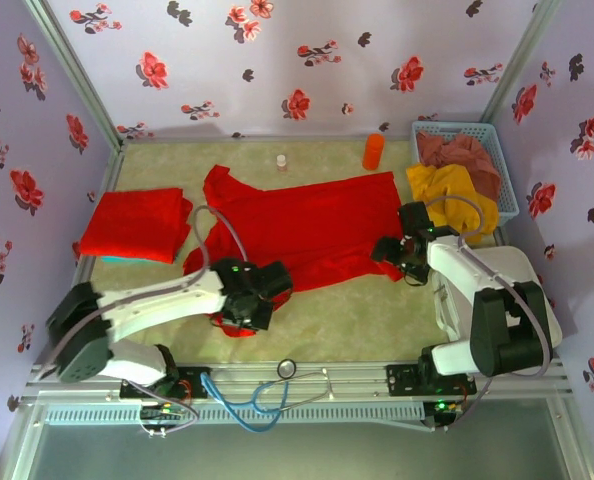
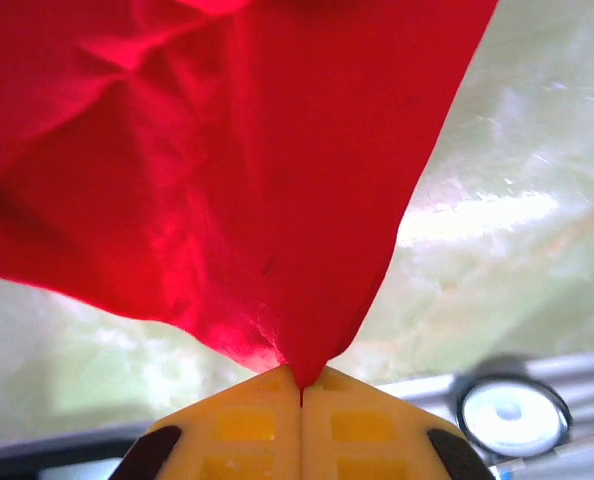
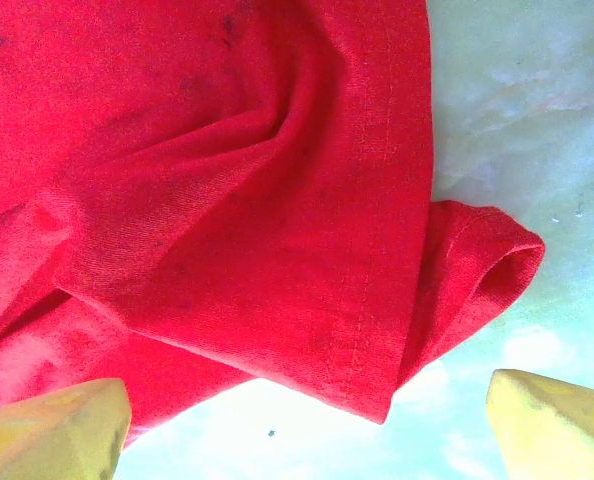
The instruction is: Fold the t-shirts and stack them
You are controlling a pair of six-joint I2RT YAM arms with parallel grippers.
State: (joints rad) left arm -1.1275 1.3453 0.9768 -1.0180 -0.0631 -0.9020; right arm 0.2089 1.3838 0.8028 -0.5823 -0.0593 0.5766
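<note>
T-shirt corner in closed left claw

- You have no text, label, brand, number or sign to read in any of the three views.
- The spread t-shirt faces you as plain red cloth, with no lettering that can be made out.
</note>
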